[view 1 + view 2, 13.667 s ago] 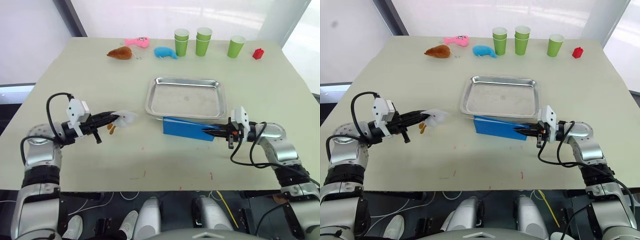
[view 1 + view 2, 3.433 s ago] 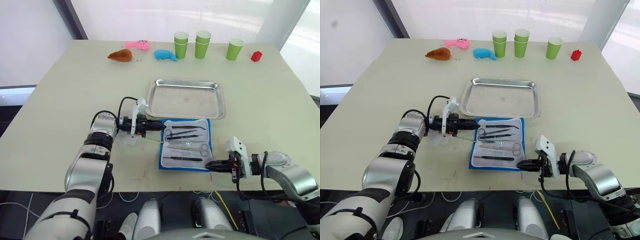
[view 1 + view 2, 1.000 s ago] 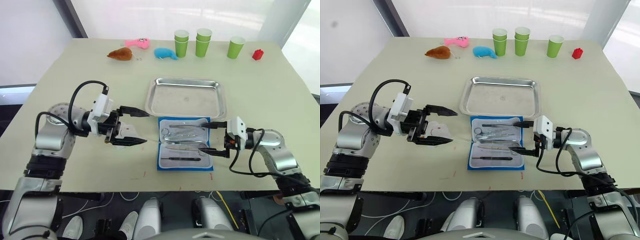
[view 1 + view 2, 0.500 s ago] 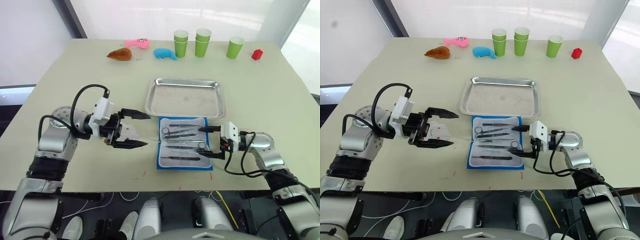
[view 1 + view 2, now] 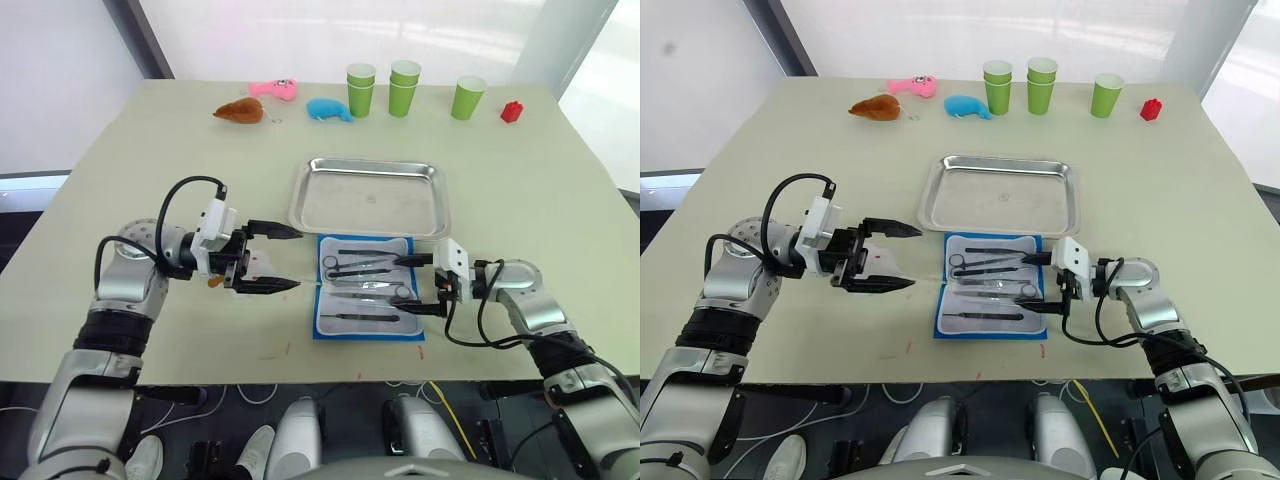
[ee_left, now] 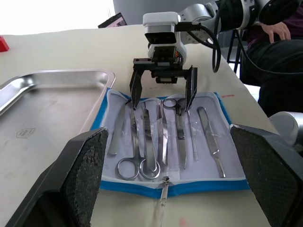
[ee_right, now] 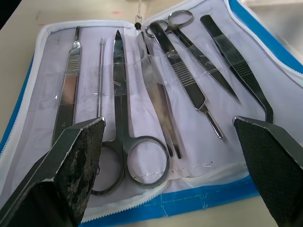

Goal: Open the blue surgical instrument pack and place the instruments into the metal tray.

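Note:
The blue surgical instrument pack [image 5: 365, 333] lies unzipped and flat on the table, just in front of the empty metal tray [image 5: 370, 162]. Several silver instruments [image 5: 362, 270], scissors, forceps and tweezers, sit in its clear pockets [image 7: 142, 85]. My right gripper [image 5: 402, 284] is open and hovers low over the pack's right half, its fingers [image 7: 78, 161] straddling the tools and holding nothing. My left gripper [image 5: 297, 259] is open too, a short way left of the pack and pointing at it. The left wrist view shows the pack [image 6: 165, 142] and, beyond it, the right gripper [image 6: 161, 105].
Green cups [image 5: 363, 87] [image 5: 404, 86] [image 5: 467, 97], a red block [image 5: 513, 110] and brown [image 5: 240, 109], pink [image 5: 274, 89] and blue [image 5: 328, 108] plush toys line the far edge. A small white object [image 5: 258, 268] lies under my left gripper. A seated person [image 6: 279, 47] is off to the right.
My left gripper has moved right, closer to the pack. My right gripper has slid left, further over the pack's right half. Both stay open and the pack has not moved.

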{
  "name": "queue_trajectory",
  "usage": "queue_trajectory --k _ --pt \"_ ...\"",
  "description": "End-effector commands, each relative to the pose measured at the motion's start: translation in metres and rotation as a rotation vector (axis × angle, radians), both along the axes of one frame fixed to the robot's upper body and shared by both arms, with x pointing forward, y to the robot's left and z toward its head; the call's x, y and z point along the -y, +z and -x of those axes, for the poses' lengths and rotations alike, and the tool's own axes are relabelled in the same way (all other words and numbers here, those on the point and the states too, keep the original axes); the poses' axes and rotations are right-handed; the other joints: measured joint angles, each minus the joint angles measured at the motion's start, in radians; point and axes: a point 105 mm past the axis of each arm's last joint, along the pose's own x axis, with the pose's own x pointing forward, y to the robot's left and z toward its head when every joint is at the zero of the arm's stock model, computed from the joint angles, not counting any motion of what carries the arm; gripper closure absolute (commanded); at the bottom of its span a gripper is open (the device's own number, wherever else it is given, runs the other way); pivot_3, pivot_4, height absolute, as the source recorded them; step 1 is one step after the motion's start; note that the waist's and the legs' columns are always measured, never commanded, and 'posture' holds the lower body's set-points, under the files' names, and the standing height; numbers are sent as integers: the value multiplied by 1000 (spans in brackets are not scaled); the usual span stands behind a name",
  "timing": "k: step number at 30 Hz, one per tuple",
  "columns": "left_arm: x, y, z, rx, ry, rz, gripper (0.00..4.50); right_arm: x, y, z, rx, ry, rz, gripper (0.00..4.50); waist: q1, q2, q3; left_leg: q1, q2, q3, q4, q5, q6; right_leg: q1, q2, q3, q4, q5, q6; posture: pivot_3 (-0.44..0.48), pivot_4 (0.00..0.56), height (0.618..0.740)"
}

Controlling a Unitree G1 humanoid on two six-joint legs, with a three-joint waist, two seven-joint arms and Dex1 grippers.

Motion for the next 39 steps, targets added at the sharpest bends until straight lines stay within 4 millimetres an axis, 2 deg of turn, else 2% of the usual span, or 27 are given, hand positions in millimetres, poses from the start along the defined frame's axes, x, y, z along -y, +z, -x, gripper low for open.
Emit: queue_trajectory --k 1,17,28,32,35,39 --pt "3 7 3 34 -58 -7 152 14 -56 20 -218 -32 192 0 1 0 -3 0 0 0 0 0 0 0 0 0 0 0 0 0 150 740" --pt "9 5 -2 31 -74 -4 152 10 -73 42 -420 -55 239 0 3 -8 -19 2 0 0 -1 0 0 2 0 0 -1 -1 -1 0 150 740" --pt "12 3 -3 26 -88 -8 152 9 -75 53 -418 -84 218 0 3 -10 -24 2 0 0 -1 -1 1 2 0 -1 -1 -1 -2 0 150 740" --pt "15 1 -6 27 -88 -6 152 11 -74 47 -368 -104 210 0 3 -10 -25 2 0 -1 -1 -1 1 2 0 -1 -1 -1 -2 0 150 740" --pt "16 0 -9 34 -83 -9 152 9 -63 31 -252 -131 159 0 2 -11 -26 2 0 -1 -1 -1 1 2 0 -1 -1 -1 -2 0 150 740" --pt "18 -1 -11 35 -83 -8 152 10 -56 21 -157 -124 144 0 -4 -9 -25 3 0 0 -1 -1 1 2 0 0 -1 -1 -2 0 150 740"
